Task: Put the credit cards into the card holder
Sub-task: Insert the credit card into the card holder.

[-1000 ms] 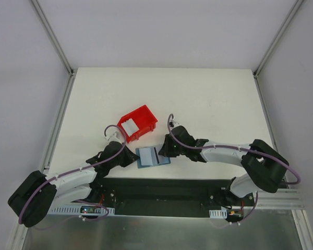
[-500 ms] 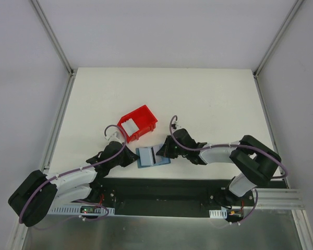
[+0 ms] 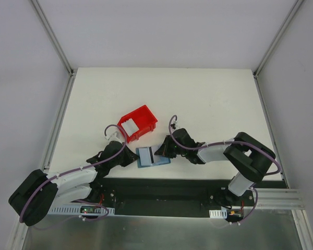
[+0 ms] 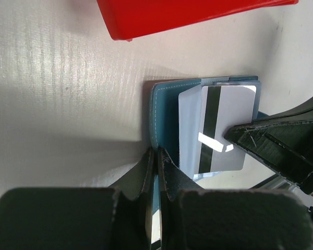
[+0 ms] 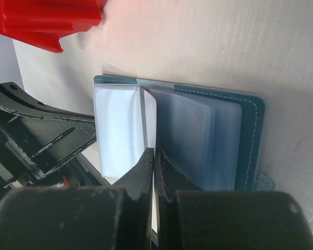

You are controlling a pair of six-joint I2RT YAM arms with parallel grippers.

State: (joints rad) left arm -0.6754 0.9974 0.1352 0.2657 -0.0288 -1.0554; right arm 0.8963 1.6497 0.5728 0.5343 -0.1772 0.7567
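Low, left arm (image 3: 78,174) folded, right arm (image 3: 215,152) folded

1. Red bin (image 3: 139,122) is sitting just off table centre at about 9 o'clock, long axis running roughly 8 to 2 o'clock.
2. White table (image 3: 208,94) is lying bare from centre out to 12 and 3 o'clock.
3. Black mounting plate (image 3: 167,190) is running along the table's 6 o'clock edge.
4. Grey metal sheet (image 3: 161,232) is showing beyond that plate, further toward 6 o'clock.
5. Aluminium frame rails (image 3: 52,36) are rising from the far table corners toward 11 and 1 o'clock.
6. Plain white walls (image 3: 161,31) are closing the cell at 9, 12 and 3 o'clock.
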